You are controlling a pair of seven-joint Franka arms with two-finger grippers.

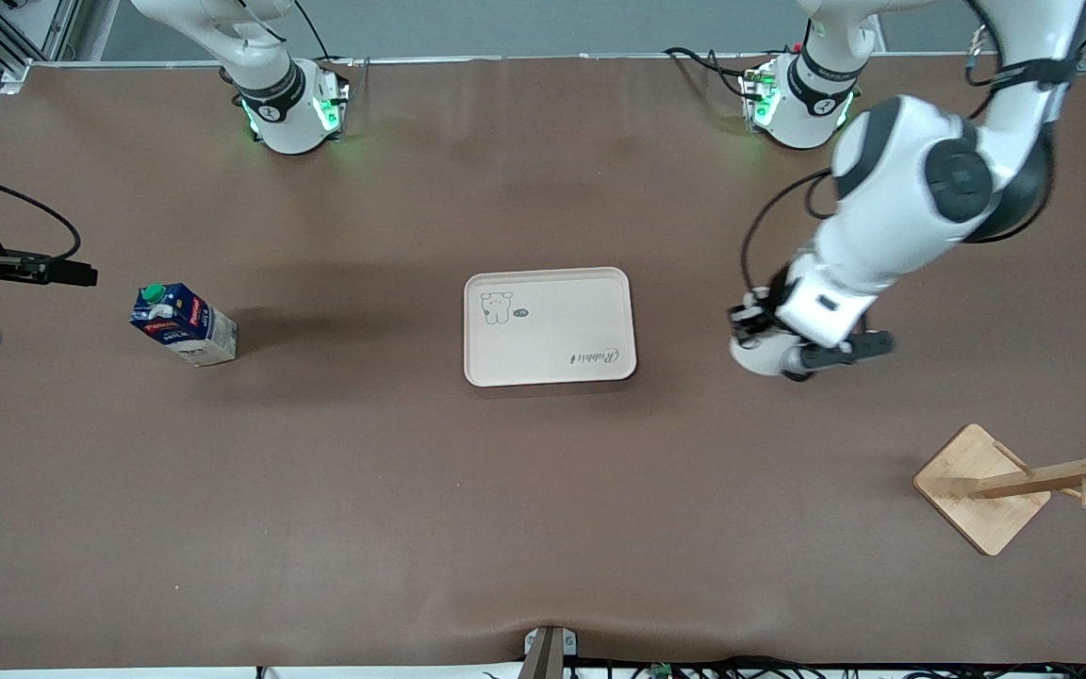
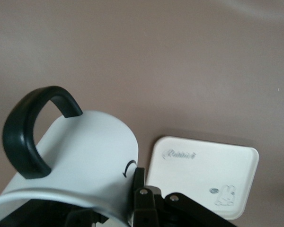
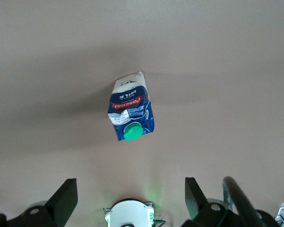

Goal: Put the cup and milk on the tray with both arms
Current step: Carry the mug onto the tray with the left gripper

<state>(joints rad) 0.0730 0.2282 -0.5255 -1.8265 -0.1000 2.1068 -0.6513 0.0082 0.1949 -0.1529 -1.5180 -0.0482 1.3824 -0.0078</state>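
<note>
Holding the cup (image 2: 85, 156) in a closed grip, the left hand (image 1: 793, 363) hangs over bare bench (image 1: 543, 490) at the right of the front view's middle, between the tray (image 1: 549, 325) and the wooden stand (image 1: 981, 486). In the left wrist view the cup fills the lower left of the frame, its black loop handle (image 2: 28, 137) turned outward and a bit of the black face mark showing on its white side; one finger (image 2: 142, 198) presses against the cup wall. The tray shows at the lower right of that frame, well apart from the cup.

The tray lies flat at the centre of the front view, cream, with the bear drawing near its upper left corner and the cursive lettering near its lower right.

The milk (image 1: 183, 325) stands on the bench at the left of the front view, toward the right arm's end, well apart from the tray (its green cap (image 1: 155, 293) tops the carton).

The right hand (image 3: 128, 198) waits over the milk with its fingers spread wide and nothing between them; the right wrist view shows the carton in the middle of the frame, above the two fingertips (image 3: 64, 198). In the front view that arm enters at the left edge.
</note>
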